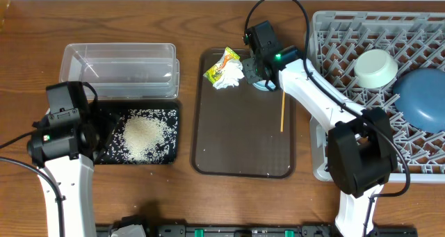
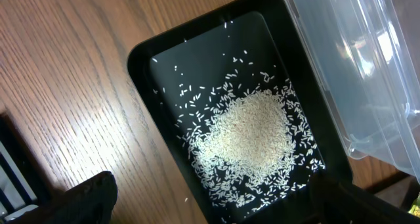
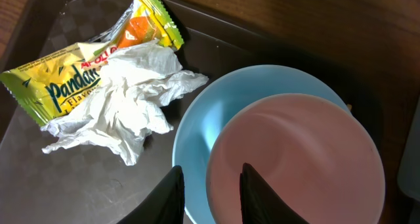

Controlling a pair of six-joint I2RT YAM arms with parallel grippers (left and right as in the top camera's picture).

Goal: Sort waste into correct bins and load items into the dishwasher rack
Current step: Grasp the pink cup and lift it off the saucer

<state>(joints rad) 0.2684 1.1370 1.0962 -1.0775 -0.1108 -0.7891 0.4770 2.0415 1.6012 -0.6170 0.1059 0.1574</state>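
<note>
- Your right gripper (image 3: 210,191) is closing on the pink cup (image 3: 295,165) rim, placed to lift it out of the mint bowl (image 3: 197,129).
- Your left gripper (image 2: 220,204) waits, jaws apart, over rice (image 2: 246,135) in the black tray (image 2: 141,60).

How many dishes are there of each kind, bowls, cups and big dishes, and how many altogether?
Small pale bowls: 2, rack bowl and tray bowl
Pink cup: 1
Large blue dish: 1
Total: 4
</note>
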